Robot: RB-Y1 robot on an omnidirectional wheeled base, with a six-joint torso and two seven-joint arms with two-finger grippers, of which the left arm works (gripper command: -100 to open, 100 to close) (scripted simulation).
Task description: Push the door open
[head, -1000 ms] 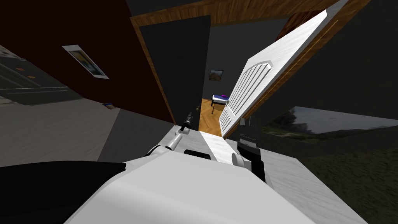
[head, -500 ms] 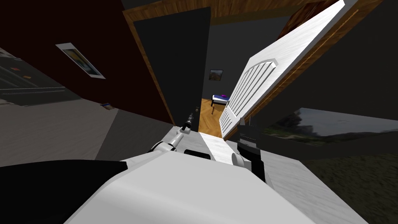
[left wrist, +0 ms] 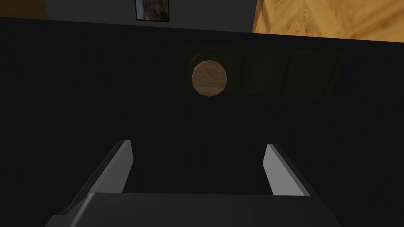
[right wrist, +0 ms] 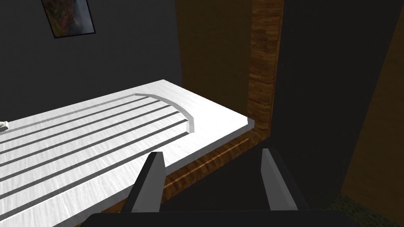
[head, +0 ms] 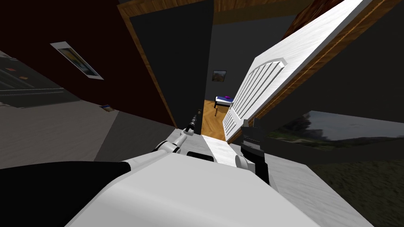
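1. Left jaws: wide open, nothing between the fingers. They point square at the dark door, which stands straight ahead of them. I cannot tell whether the fingertips touch it.
2. Dark door: a flat, near-black panel. Its round tan knob sits ahead of the left jaws, beyond the fingertips and about on their centre line, on a faintly lighter plate. The door stands ajar; past its edge beyond the knob a strip of wood floor shows.
3. Right jaws: wide open, holding nothing, fingers apart. A white slatted door lies just beside one finger, swung open against a wooden frame.
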